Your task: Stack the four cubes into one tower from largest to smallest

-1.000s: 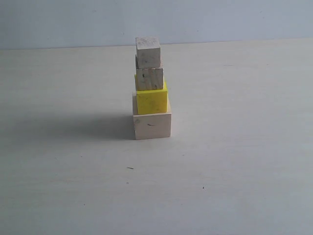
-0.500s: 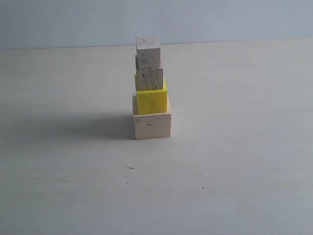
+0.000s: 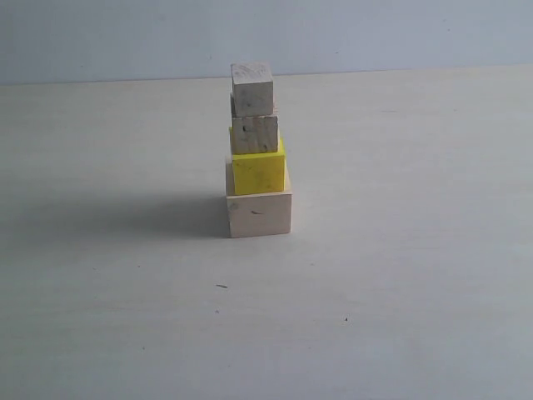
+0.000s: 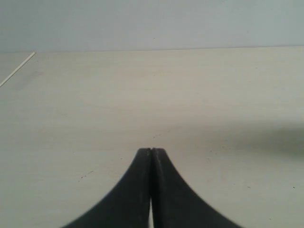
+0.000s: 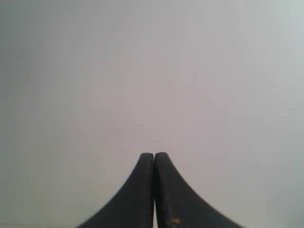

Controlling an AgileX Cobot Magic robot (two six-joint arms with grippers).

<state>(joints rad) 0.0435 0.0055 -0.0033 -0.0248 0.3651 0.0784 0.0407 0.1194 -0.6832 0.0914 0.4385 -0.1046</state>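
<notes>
A tower stands in the middle of the pale table [image 3: 400, 275] in the exterior view. Its base is the large pale wooden cube [image 3: 259, 213]. The bright yellow cube [image 3: 259, 172] sits on it, then a small pale cube with dark specks [image 3: 254, 134], then another small pale cube [image 3: 252, 89] on top. No gripper touches the cubes, and neither arm shows in the exterior view. My left gripper [image 4: 151, 151] is shut on nothing above bare tabletop. My right gripper [image 5: 154, 155] is shut on nothing in front of a plain grey surface.
A pale grey wall [image 3: 400, 33] rises behind the table's far edge. The tower casts a soft shadow [image 3: 125, 218] to its left. In the left wrist view a thin table edge line [image 4: 16, 70] runs at one corner.
</notes>
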